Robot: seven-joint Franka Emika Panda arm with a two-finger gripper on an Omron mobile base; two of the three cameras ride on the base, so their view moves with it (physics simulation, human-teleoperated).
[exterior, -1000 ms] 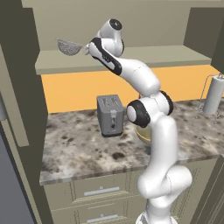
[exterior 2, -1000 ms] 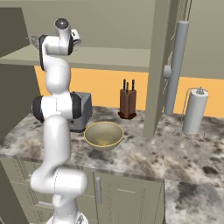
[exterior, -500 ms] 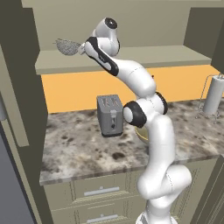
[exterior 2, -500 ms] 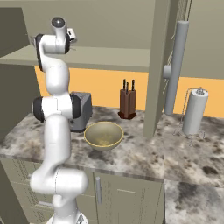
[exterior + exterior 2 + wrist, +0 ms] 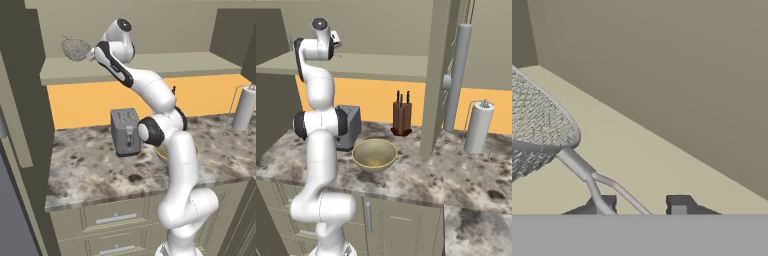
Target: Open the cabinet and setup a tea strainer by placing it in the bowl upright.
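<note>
two dark fingertips (image 5: 678, 205) poke up at the bottom of the hand view with the tea strainer's (image 5: 75, 49) thin handle running down between them, close against the left one, so the gripper (image 5: 641, 206) has its jaws fairly narrow around that handle, though i can't tell if they're pinching it. up above the open cabinet's (image 5: 150, 64) beige shelf the mesh basket is held in the air at the left end, arm stretched high to it. down on the marble counter (image 5: 421, 175) the yellowish bowl (image 5: 374, 155) waits beside the grey toaster (image 5: 349, 127), knife block (image 5: 402, 118) behind.
</note>
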